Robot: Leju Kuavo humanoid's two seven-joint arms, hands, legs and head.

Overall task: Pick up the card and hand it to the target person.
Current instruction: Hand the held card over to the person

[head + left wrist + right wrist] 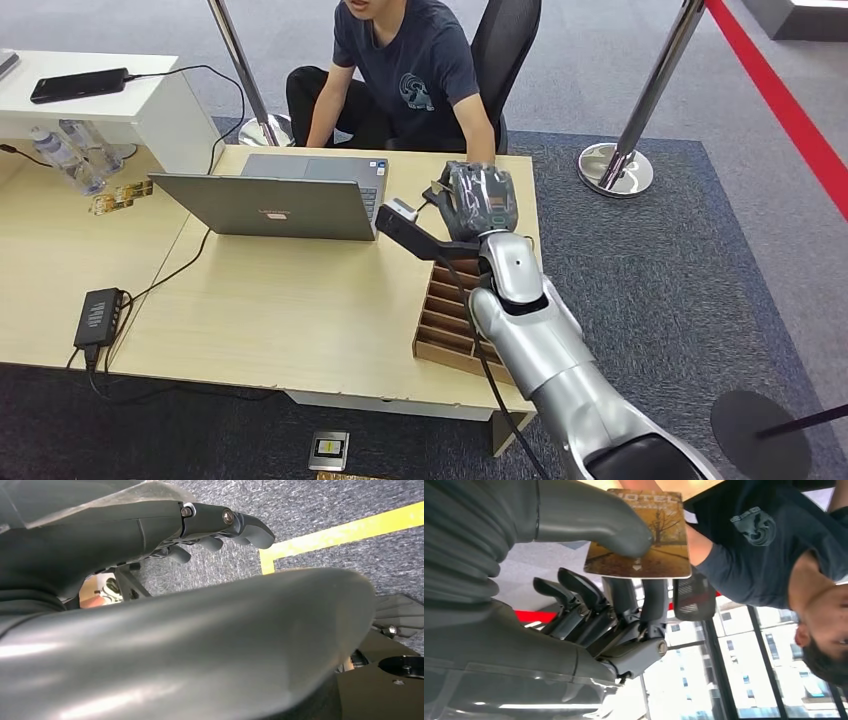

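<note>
My right hand (480,200) is raised over the far right part of the wooden table (280,300), just in front of the seated person (410,70) in a dark T-shirt. In the right wrist view its thumb (599,522) and fingers (624,600) pinch a hotel card (649,540) printed with a yellow autumn tree. The card points toward the person (764,545), whose forearm reaches down to my hand. My left hand (220,527) hangs over grey carpet, its fingers loosely apart and holding nothing.
A wooden slotted card box (450,320) sits under my right forearm. An open laptop (270,200) stands mid-table, a power adapter (100,315) at the near left edge, bottles (70,155) far left. Stanchion posts (615,165) flank the person. Another card (329,450) lies on the floor.
</note>
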